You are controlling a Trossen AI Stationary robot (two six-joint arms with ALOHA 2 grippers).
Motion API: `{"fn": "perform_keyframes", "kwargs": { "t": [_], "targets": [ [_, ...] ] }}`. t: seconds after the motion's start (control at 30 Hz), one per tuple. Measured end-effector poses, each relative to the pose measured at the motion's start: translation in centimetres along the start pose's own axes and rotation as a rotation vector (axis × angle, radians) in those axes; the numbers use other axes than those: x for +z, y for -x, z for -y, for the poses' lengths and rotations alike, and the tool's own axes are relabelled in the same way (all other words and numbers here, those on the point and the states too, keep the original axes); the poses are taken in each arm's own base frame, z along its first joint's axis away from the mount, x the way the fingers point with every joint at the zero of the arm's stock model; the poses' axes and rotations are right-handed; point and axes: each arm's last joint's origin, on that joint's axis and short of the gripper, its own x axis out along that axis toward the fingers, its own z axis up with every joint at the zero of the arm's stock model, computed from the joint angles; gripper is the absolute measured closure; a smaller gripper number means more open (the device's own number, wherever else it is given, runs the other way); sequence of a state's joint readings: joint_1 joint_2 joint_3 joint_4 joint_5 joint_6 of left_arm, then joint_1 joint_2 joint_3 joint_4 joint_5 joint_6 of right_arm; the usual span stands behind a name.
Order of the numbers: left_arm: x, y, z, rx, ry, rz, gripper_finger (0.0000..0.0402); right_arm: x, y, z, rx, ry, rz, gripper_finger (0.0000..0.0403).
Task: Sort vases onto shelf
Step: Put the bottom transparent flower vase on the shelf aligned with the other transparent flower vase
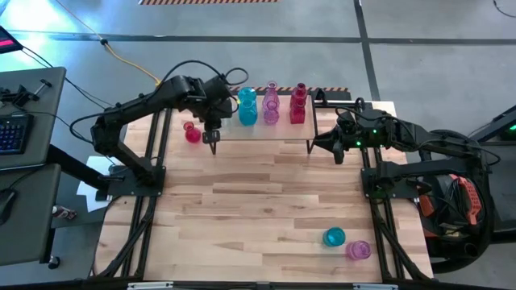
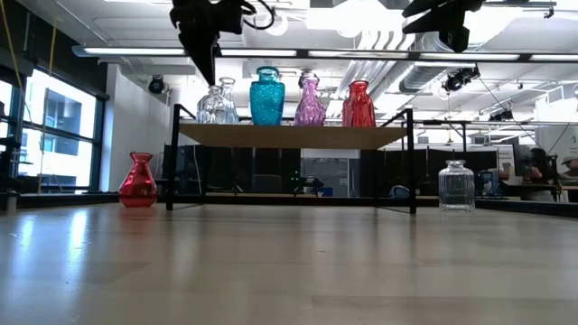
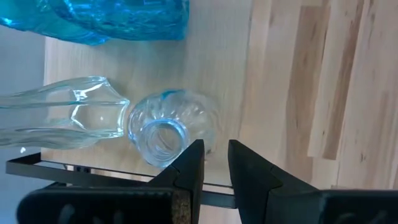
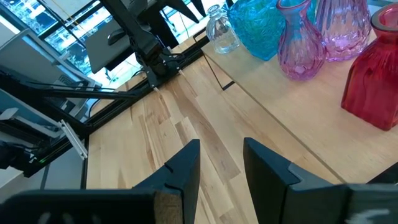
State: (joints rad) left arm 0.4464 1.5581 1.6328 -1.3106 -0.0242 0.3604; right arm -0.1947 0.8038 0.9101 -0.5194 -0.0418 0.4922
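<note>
Left gripper (image 3: pixel 214 163) fingers nearly together, empty, over shelf (image 1: pixel 266 131) edge by clear vase (image 3: pixel 166 129). Right gripper (image 4: pixel 222 163) slightly apart, empty, upper right. Next: red vase (image 1: pixel 192 133) upper left, off shelf; open wide, descend plumb, avoid shelf row.

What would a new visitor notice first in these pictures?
Probably the row of coloured glass vases on the shelf: a teal vase, a pink vase and a red vase, with clear ones at the left end. The left gripper hovers above that end, its fingers empty.
</note>
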Motion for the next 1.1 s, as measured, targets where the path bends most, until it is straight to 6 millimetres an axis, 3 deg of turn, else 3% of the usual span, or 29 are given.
{"fn": "perform_keyframes", "kwargs": {
  "t": [1.1],
  "targets": [
    [0.0, -1.4, -2.3, 0.015, -0.003, -0.008, 0.0337, 0.0, 0.0, 0.0, 0.0, 0.0, 0.0, 0.0299]
  ]
}}
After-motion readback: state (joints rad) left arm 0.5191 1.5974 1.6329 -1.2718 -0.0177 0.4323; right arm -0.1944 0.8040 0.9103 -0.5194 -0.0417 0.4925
